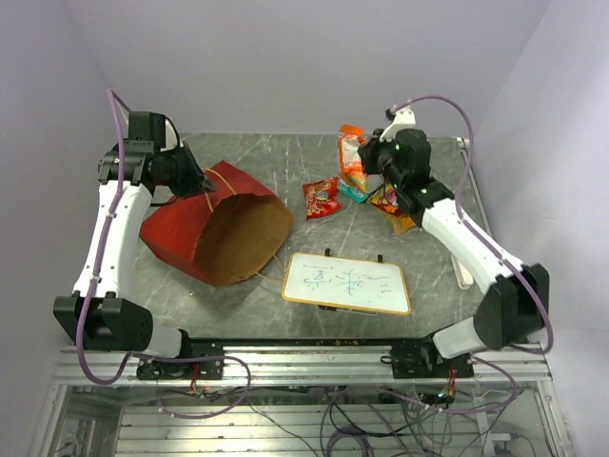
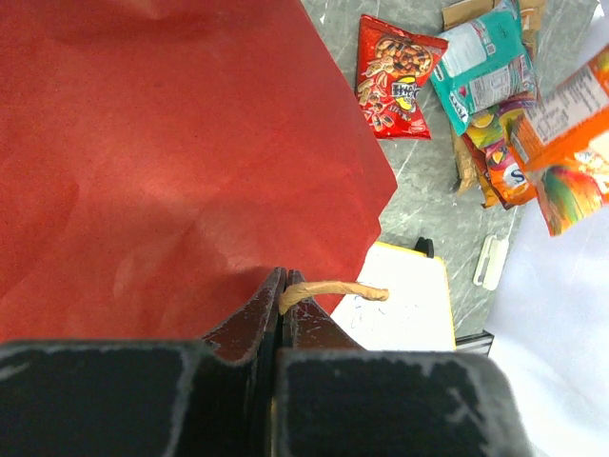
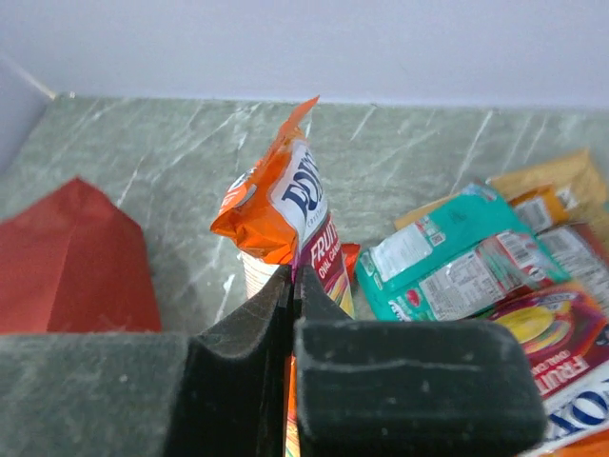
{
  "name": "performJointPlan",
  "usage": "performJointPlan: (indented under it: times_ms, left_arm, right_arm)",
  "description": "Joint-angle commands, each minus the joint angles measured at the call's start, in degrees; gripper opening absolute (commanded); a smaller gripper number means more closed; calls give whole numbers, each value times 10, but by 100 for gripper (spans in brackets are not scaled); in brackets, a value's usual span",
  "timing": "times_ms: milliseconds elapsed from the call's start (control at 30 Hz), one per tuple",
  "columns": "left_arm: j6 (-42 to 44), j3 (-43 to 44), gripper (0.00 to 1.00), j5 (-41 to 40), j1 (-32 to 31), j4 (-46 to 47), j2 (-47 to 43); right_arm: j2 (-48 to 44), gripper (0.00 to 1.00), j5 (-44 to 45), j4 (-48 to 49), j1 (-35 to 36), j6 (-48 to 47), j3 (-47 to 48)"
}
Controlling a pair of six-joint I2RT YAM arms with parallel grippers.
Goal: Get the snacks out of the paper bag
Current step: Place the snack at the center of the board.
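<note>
The tall red paper bag [image 1: 181, 233], kraft-brown inside, lay on its side below the left gripper [image 2: 284, 282], whose jaws pinched its thin string handle [image 2: 338, 288]. The right gripper [image 3: 293, 286] clamped a crinkly orange foil packet [image 3: 276, 205]; a teal packet [image 3: 447, 262] and a red packet [image 1: 322, 197] lay flat near it.

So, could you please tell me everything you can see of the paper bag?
The paper bag is red outside and brown kraft inside, creased, lying tipped on its side on the left of the table. Its open mouth faces the whiteboard; no packet shows inside. The left hand is shut on a thin string handle at its rim.
</note>
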Motion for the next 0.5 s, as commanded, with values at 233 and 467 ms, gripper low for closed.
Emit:
performJointPlan:
  times_ms: [233,467]
  left_arm:
    - [9,24,7,-11,6,-17,-13]
    - [14,26,7,-9,9,-19,-9]
  right_arm:
    - [147,0,-79,-63,-172,374,88]
    - [145,0,-121,-115,-270,388,15]
